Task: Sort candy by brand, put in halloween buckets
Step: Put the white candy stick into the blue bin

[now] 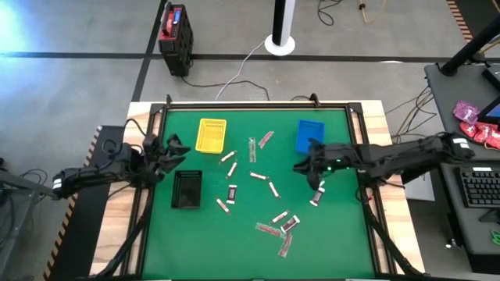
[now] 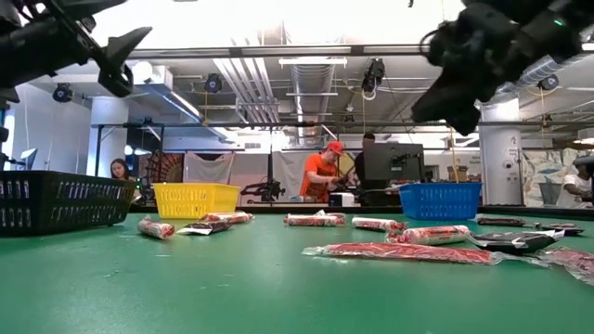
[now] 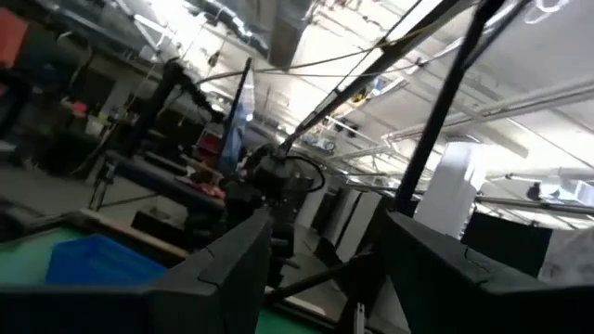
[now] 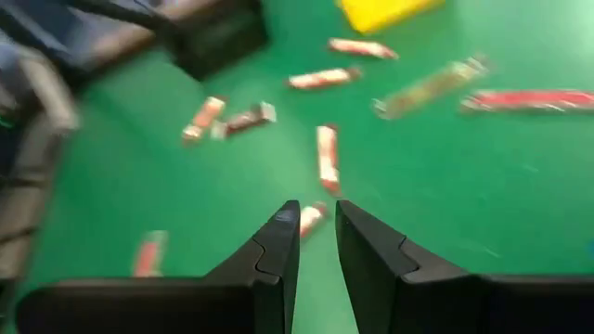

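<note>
Right gripper (image 1: 303, 167) hangs above the green table (image 1: 344, 234), just in front of the blue bin (image 1: 310, 135); its fingers (image 4: 278, 243) stand a narrow gap apart and hold nothing. Left gripper (image 1: 173, 148) waits raised near the table's left edge, between the yellow bin (image 1: 212, 134) and the black bin (image 1: 187, 190), its fingers (image 3: 232, 269) well parted and empty.

Candy bars (image 1: 272, 188) lie scattered over the middle and front of the table, none visibly in a bin.

Likely hazards: the slim, rounded bars in glossy crinkled wrappers may slip or roll from a narrow pinch; bars lying close together, as at the front cluster (image 1: 281, 225), may be lifted in pairs; similar wrappers risk a brand mix-up.

The bins are rigid rectangular plastic with slotted lattice walls; the table is matte and flat.
</note>
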Controlling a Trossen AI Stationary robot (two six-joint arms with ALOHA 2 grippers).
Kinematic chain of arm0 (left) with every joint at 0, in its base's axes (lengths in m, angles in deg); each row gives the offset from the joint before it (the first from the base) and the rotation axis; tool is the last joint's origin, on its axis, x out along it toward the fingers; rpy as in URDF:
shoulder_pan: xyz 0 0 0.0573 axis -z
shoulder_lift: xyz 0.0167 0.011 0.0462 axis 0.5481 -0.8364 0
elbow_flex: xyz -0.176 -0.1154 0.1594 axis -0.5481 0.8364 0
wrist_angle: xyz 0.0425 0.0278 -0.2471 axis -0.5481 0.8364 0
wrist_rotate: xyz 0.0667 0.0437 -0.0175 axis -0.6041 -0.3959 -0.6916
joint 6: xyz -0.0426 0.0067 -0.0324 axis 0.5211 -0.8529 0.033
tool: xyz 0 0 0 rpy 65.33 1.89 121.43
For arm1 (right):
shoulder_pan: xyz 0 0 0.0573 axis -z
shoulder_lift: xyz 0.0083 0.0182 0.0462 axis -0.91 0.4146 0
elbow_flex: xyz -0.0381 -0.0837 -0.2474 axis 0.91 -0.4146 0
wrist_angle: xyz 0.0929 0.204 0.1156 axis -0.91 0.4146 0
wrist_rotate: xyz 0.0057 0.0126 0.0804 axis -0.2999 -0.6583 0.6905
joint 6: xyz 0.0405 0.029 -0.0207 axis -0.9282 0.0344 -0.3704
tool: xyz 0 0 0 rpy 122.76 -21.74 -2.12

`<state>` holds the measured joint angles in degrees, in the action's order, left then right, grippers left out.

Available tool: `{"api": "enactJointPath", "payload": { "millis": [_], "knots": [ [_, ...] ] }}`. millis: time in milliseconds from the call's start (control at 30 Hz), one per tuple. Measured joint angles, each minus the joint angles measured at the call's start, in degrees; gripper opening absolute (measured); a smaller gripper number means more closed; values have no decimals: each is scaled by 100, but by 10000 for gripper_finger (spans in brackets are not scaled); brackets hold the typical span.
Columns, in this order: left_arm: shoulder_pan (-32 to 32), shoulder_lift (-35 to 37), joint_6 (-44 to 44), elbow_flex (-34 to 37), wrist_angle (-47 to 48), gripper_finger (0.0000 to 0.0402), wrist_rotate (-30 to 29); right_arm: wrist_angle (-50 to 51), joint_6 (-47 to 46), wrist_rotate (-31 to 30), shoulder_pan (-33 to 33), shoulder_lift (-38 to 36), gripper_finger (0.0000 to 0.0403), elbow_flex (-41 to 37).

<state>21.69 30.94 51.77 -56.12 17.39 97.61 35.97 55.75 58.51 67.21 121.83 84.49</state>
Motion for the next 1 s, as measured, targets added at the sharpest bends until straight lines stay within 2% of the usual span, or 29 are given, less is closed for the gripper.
{"api": "enactJointPath", "payload": {
  "millis": [133,300,533,633,767,833,1000],
  "knots": [
    [149,-423,-58,-213,0,189,-264,907,164,-80,-66,638,66,639],
    [403,-1262,-430,-796,-39,189,-267,850,484,-79,-199,1075,66,1016],
    [501,-2519,-838,-1530,243,189,-343,809,887,-83,-259,1472,66,1155],
    [500,-2921,-821,-1911,1085,189,-344,831,1065,-83,-259,1611,66,1153],
    [500,-3371,-801,-2749,3158,189,-528,850,1244,-83,-259,1750,66,1152],
    [503,-3585,-888,-3113,3880,189,-733,848,1243,-83,-259,1802,66,1150],
    [506,-3958,-1397,-3508,4136,189,-877,850,1163,-83,-256,1805,66,1148]
  ]
}}
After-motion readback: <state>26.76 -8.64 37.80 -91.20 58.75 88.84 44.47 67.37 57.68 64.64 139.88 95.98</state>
